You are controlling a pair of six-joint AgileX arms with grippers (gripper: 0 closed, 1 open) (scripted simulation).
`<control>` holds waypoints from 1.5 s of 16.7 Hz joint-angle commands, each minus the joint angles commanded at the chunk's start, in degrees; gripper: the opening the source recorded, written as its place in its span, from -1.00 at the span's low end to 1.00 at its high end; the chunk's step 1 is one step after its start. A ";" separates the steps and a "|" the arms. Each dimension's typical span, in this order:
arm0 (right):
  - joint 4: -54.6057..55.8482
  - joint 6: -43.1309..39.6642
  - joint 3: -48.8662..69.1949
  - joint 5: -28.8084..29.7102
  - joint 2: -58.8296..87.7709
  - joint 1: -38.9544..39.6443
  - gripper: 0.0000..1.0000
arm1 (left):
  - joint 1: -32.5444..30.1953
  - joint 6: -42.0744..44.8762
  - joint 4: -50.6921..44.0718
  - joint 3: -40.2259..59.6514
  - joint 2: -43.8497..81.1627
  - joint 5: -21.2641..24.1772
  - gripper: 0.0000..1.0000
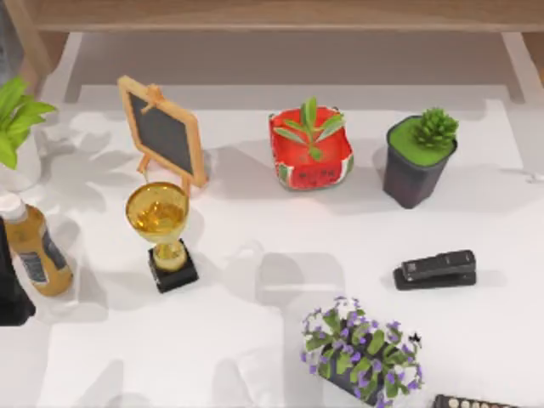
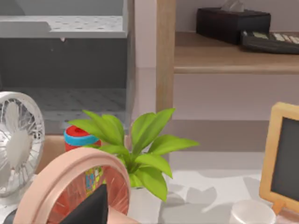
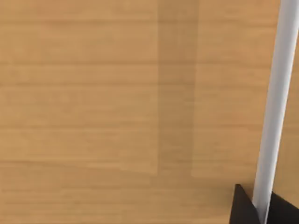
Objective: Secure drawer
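From above, the white bench carries a trophy, chalkboard, potted plants and a stapler; the wooden unit runs along its far edge, its long axis left to right.

The left wrist view takes in a leafy plant and a shelf; the left pincer's state I cannot tell.

In the right wrist view, the right pincer's dark fingertips sit either side of a pale bar on a wooden drawer front. Whether they pinch it and how far in the drawer sits, I cannot tell.

left arm: low at table's left edge | right tool: fingers straddling a white bar
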 joint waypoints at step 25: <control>-17.33 0.07 30.01 8.64 13.03 7.81 -1.00 | 0.00 0.00 0.00 0.00 0.00 0.00 1.00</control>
